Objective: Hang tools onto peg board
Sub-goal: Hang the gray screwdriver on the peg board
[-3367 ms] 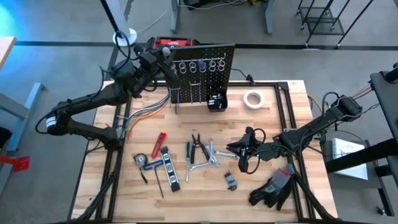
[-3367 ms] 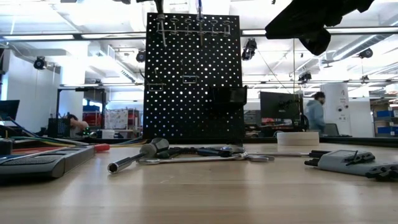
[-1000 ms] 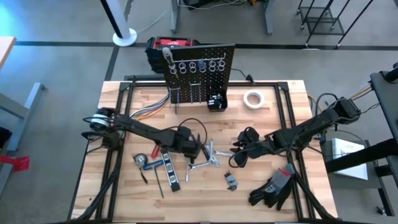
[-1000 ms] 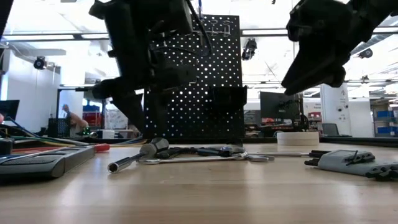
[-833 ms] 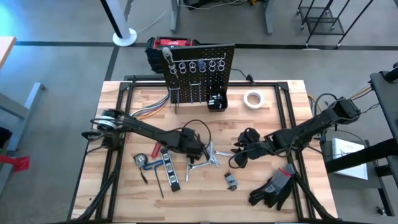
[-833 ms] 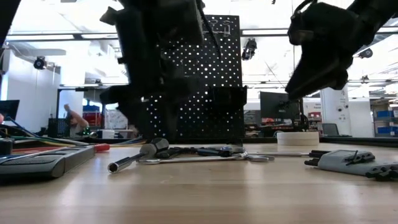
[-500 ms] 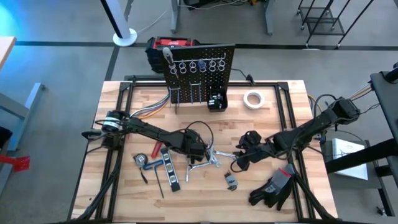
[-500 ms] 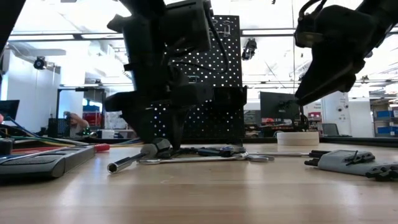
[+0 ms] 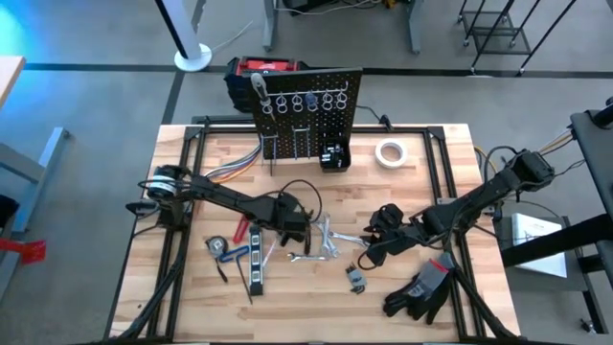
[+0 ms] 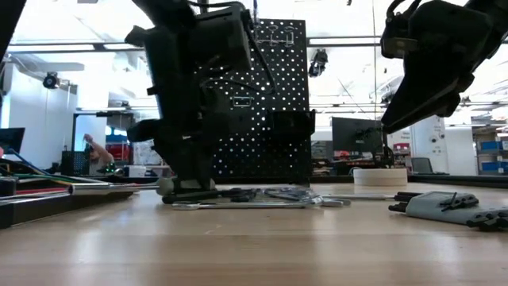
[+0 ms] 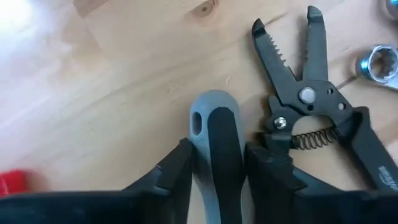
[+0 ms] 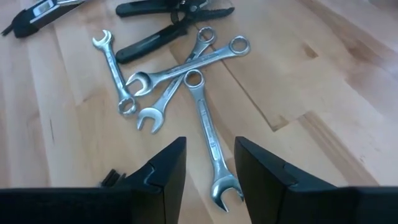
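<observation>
The left gripper (image 11: pixel 214 171) was down on the table (image 9: pixel 421 172) among the scattered tools, its two fingers (image 11: pixel 177 171) set narrow on either side of a grey-and-black tool handle (image 11: pixel 214 137). The pads looked to be touching the handle's flanks, though I could not swear the grip was firm. The handle's long axis ran straight out between the fingers, its rounded end with a hang-hole pointing away from the wrist, so the squeeze came across its width. Just beside it at about three o'clock lay the black spring pliers (image 11: pixel 311 112), jaws apart.

From above, that gripper sat near the table's middle, and the peg board (image 9: pixel 311 101) stood well off at twelve o'clock, upright at the far edge.

The right gripper (image 12: pixel 208 165) hovered at about four o'clock from the left one, fingers partly open and holding nothing, over the silver wrenches (image 12: pixel 180 68). The longest wrench ran roughly along its pointing direction.
</observation>
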Robot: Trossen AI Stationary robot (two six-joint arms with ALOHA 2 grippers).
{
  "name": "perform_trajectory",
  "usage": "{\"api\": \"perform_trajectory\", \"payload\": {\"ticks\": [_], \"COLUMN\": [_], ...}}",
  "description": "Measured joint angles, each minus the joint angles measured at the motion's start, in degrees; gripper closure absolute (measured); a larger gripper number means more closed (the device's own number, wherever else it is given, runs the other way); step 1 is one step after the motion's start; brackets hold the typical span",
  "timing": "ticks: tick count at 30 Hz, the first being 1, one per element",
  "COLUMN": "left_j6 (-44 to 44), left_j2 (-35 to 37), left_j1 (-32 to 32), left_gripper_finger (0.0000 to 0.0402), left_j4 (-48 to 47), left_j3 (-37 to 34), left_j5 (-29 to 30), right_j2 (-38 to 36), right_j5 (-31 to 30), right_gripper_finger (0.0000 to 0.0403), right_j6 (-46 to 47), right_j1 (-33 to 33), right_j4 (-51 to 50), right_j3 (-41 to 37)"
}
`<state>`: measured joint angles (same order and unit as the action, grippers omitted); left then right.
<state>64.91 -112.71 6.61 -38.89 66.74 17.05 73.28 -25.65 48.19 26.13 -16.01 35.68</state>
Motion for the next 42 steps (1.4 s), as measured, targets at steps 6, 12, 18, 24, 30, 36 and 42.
{"api": "perform_trajectory", "payload": {"ticks": [6,12,18,24,30,36,42], "left_j6": [-1.5,-3.6,-4.6,-5.7,-19.3,-47.7,-79.0], "left_j2": [0.0,2.5,10.0,20.9,29.3,32.5,32.8], "left_j1": [-0.1,0.3,1.8,6.1,10.9,10.3,6.8], "left_gripper_finger": [0.0271,0.0281,0.0281,0.0281,0.0281,0.0281,0.0281], "left_j4": [2.6,1.8,2.9,3.2,13.3,38.0,68.6], "left_j3": [-1.5,0.4,1.9,1.9,1.9,1.9,1.9], "left_j5": [0.3,2.8,9.4,24.3,41.8,46.4,39.0], "right_j2": [0.0,0.0,0.0,0.0,0.0,0.0,0.0], "right_j5": [0.0,-0.4,-0.4,-0.4,-0.4,-0.4,-0.1], "right_gripper_finger": [0.0285,0.0291,0.0287,0.0294,0.0304,0.0302,0.0311], "right_j6": [0.2,1.0,1.8,2.0,2.0,2.1,2.4], "right_j1": [0.9,0.9,0.9,0.9,0.9,0.9,0.9], "right_j4": [0.0,0.2,0.2,0.4,0.8,2.1,2.1], "right_j3": [0.0,0.0,0.0,0.0,0.0,0.0,0.0]}}
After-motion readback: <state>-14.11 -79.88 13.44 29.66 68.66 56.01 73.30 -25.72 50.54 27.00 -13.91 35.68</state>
